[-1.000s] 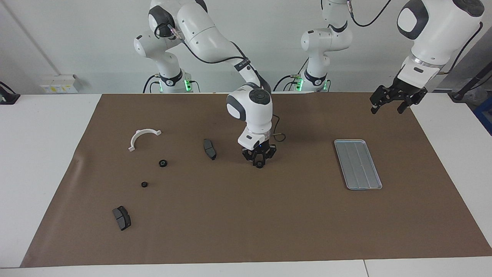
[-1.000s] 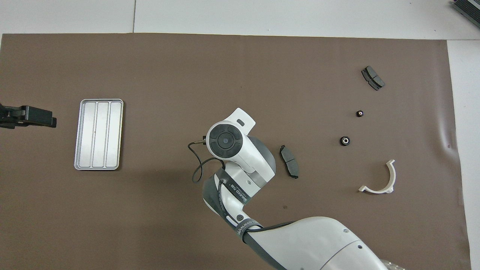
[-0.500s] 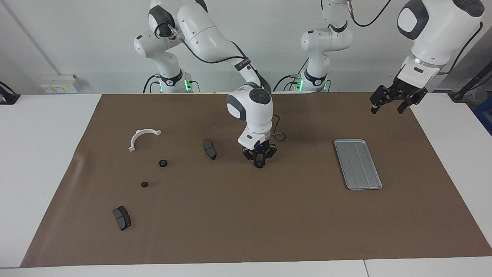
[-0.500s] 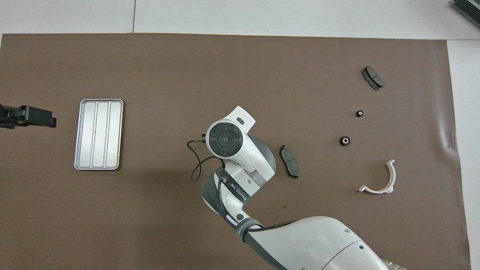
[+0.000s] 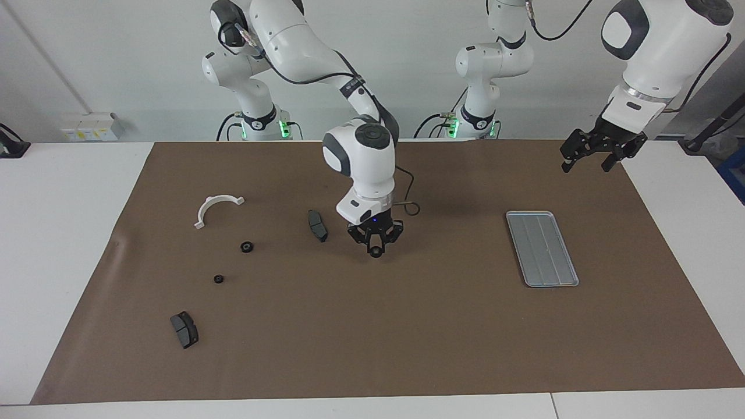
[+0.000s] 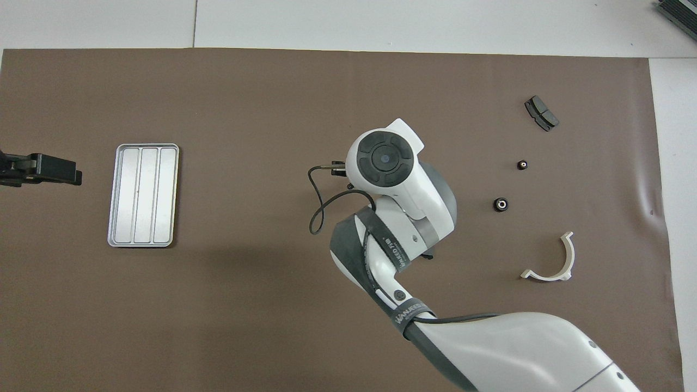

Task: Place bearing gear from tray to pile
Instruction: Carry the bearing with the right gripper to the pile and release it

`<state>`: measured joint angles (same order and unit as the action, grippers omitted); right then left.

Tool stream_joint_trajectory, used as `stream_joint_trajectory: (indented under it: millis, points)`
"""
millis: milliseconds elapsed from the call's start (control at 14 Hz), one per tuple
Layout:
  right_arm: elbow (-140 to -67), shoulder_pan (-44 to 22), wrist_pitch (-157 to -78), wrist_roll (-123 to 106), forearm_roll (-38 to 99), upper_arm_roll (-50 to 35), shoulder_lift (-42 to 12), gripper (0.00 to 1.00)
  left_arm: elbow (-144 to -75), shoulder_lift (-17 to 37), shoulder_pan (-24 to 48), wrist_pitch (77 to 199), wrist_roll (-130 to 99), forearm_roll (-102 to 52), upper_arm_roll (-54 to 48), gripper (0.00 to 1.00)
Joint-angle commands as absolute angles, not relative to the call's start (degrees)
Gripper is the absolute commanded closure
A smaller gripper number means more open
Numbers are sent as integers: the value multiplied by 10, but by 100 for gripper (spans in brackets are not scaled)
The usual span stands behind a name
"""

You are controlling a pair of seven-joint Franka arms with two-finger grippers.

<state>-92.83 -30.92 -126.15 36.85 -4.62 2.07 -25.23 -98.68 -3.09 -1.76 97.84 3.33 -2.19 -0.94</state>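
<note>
Facing view. My right tool (image 5: 376, 251) hangs over bare brown mat at mid-bench, fingertips clamped on a small black round gear (image 5: 377, 252). So the task's thing is already picked up off the mat and in my grip. The pile lies toward the right arm's end: nearest is a dark grey pad (image 5: 317, 225), just beside the tool; then two loose gears (image 5: 247, 247), the white half-ring (image 5: 216, 208), and a second pad (image 5: 184, 329). I judge the coming move turns on this: travel runs along the bench's length, away from the tray, toward the loose gears. The tray is flat silver-grey metal, ridged lengthwise, rounded corners, nothing in it. My left tool (image 5: 588, 156) waits with jaws apart over the mat's edge near the tray.

Overhead view. My right wrist hides the tool and gear. The loose gears (image 6: 501, 204) sit apart from each other, matte black with pale hubs. The tray (image 6: 144, 195) has its long axis running away from me. The left tool (image 6: 41, 169) shows at the frame edge.
</note>
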Motion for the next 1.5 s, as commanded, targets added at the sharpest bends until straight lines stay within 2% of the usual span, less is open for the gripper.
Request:
stream_joint_trajectory:
  millis: [0,429,643,1286,1357,1429]
  points:
    - [-947,-253,-1236,325,-46,14,-226,100,-1005,-48,-14,981,27,-21,-6,0]
    - [-968,-130,-1246,179,-46,13,-233,100,-1005,-48,-13,981,27,-21,-6,0]
    - [-1027,-79,-1308,120,-46,13,-233,100,-1005,-48,-13,981,27,-21,-6,0]
    - [-1039,-62,-1342,100,11,13,-261,100,-1005,-48,-14,981,27,-21,-6,0]
    - [-1039,-62,-1342,101,11,13,-261,72,-1005,-48,-14,981,26,-21,-6,0]
    - [-1039,-62,-1342,103,11,13,-261,9,-1005,-48,-14,981,27,-21,-6,0]
